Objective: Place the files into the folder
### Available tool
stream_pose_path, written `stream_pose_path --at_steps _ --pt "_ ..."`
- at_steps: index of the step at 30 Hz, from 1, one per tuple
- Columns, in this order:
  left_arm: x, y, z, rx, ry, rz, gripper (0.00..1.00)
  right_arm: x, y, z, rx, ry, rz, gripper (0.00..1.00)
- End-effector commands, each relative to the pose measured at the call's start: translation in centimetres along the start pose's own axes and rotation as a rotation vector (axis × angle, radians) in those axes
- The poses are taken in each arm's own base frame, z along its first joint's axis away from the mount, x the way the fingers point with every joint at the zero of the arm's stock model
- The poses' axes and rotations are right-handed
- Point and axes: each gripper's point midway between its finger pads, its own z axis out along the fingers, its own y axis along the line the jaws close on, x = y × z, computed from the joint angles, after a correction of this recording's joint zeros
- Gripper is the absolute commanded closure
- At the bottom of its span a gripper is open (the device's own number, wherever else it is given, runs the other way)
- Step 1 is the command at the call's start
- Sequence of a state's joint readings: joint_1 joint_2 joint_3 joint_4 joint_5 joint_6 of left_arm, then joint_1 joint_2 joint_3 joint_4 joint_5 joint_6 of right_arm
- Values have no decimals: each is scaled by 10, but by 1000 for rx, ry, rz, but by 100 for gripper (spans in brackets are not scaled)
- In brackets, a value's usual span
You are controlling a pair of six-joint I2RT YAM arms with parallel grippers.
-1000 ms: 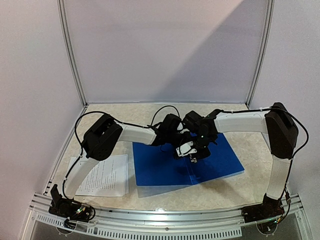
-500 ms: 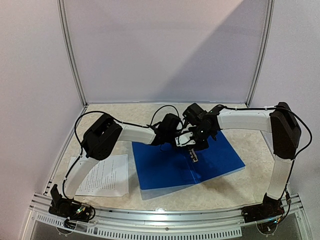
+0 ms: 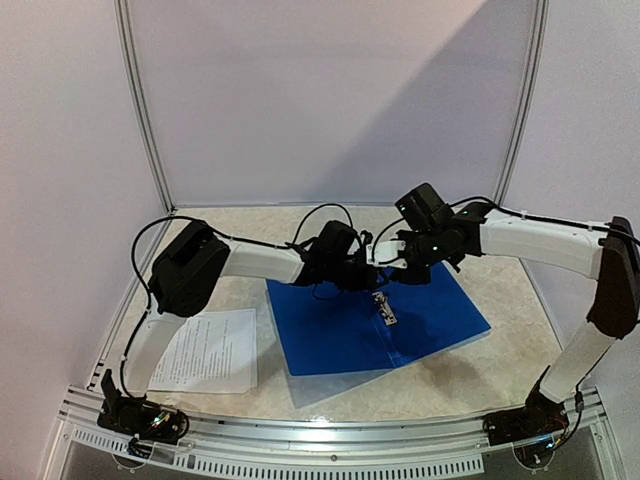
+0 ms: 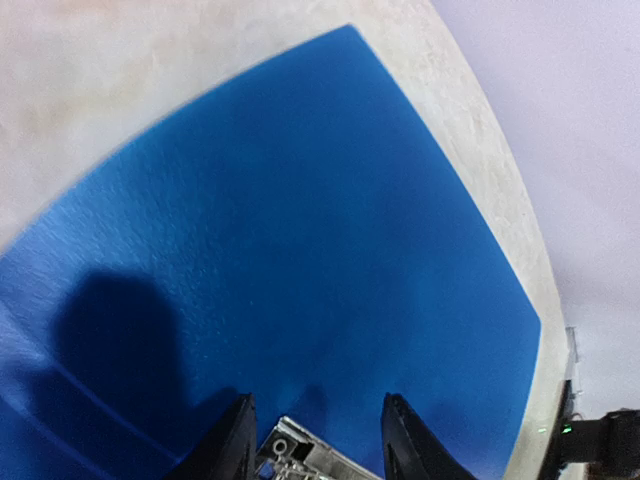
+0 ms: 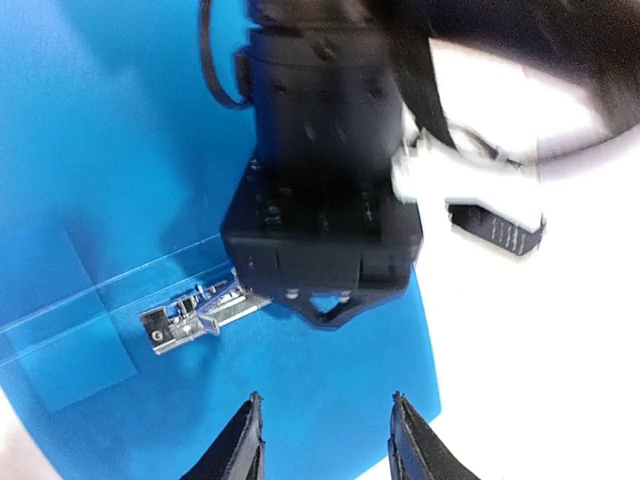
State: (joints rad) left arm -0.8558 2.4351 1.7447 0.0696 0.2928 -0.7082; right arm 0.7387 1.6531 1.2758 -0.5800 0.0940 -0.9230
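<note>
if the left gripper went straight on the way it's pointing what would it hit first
Probably the metal clip, sitting just ahead between the open jaws of the left gripper, then the blue folder under it; depth is unclear in the wrist view.

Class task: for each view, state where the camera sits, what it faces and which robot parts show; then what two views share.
Top external: above, behind the bases, facing down at table; left arm, right arm, folder, files.
Left wrist: on that wrist, facing the folder; own jaws at bottom.
Right wrist: on that wrist, facing the folder; own jaws, left arm's wrist.
Shared by both wrist views: metal clip.
</note>
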Motion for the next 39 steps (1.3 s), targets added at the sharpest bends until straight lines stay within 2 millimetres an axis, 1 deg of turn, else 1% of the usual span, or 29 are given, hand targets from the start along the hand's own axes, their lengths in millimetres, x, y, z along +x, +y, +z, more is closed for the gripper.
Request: stream_pose_path --at_steps 1,4,6,7,9,10,11,13,15,19,21,24,28,30,31,35,39 --pt "-44 -32 -43 -110 -116 131 52 28 -23 -25 3 -118 259 57" --pt "-49 -52 -56 -132 -143 218 48 65 -28 -25 -28 -161 438 57" --pt "-44 -60 -60 -143 -139 264 47 91 -25 -20 -54 -176 562 57" --pt "-40 -63 -61 -145 -129 287 47 105 -19 -15 -66 -169 611 57" --pt "-28 -64 -59 -167 -100 344 46 125 -13 -5 -35 -141 655 57" --pt "-21 -64 -58 -179 -87 375 46 139 -5 3 -5 -99 658 57" --pt "-14 -65 -56 -184 -70 406 46 151 9 10 17 -65 657 57" --pt "-3 -59 -52 -226 -50 457 46 162 19 15 61 -42 654 57" --pt "6 -53 -49 -266 -27 500 46 166 28 18 64 -42 663 57" --pt "20 -51 -47 -319 -6 585 43 174 43 28 40 -11 696 57" --pt "27 -52 -44 -320 5 605 42 177 54 33 5 11 697 57" --pt "38 -53 -36 -294 32 622 40 176 66 38 -41 7 693 57" --pt "51 -49 -24 -275 87 635 40 173 85 48 -172 28 727 57" --pt "54 -44 -23 -288 103 644 40 172 95 52 -237 43 745 58" --pt "58 -37 -23 -311 121 659 40 174 108 57 -300 71 754 59" --pt "62 -28 -22 -344 148 672 41 176 121 59 -363 97 756 59" --pt "56 -19 -24 -387 130 658 41 174 131 55 -431 110 764 60"
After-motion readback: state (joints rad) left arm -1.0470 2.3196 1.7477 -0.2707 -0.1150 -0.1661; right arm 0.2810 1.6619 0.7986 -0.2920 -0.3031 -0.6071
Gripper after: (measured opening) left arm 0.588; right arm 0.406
